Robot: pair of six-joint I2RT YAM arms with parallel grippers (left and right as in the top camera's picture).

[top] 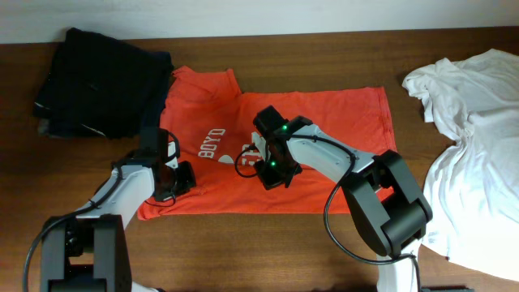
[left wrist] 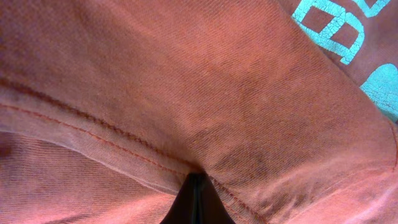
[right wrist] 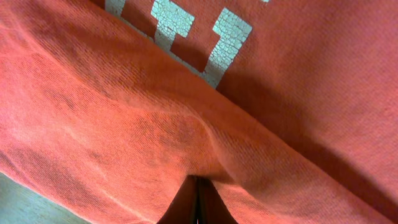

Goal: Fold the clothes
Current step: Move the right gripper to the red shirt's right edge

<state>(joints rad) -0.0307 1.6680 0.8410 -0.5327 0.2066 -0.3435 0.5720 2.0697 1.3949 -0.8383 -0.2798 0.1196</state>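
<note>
**Inspector:** Garment count?

**Assistant:** Three lots. One orange-red T-shirt [top: 340, 122] is spread flat across the middle of the desk [top: 243, 251]. One white T-shirt [top: 474, 138] lies crumpled at the desk's right end, apart from the red one. One dark heap [top: 101, 81] sits at the far left corner and meets the red shirt's upper left corner. I cannot tell whether it is one piece or several.

**Inspector:** Arms?

**Assistant:** Two, with one end effector each. The left end effector [top: 178, 177] is on the red shirt's near-left corner. The right end effector [top: 272, 169] is at the shirt's middle, over the print.

**Inspector:** Their state?

**Assistant:** Both are closed and on the red shirt. In each wrist view the dark fingers [left wrist: 185, 208] are pressed together, with a ridge of red cloth pinched between the left ones only.

**Inspector:** What is obscured?

**Assistant:** Of the lettering [top: 212, 143], only "BOYD" reads from overhead. The rest lies under the right arm. The white shirt is cut off by the right frame edge. Red cloth fills both wrist views, which show only fragments of letters. From overhead, the fingertips are masked by the wrist housings.
</note>
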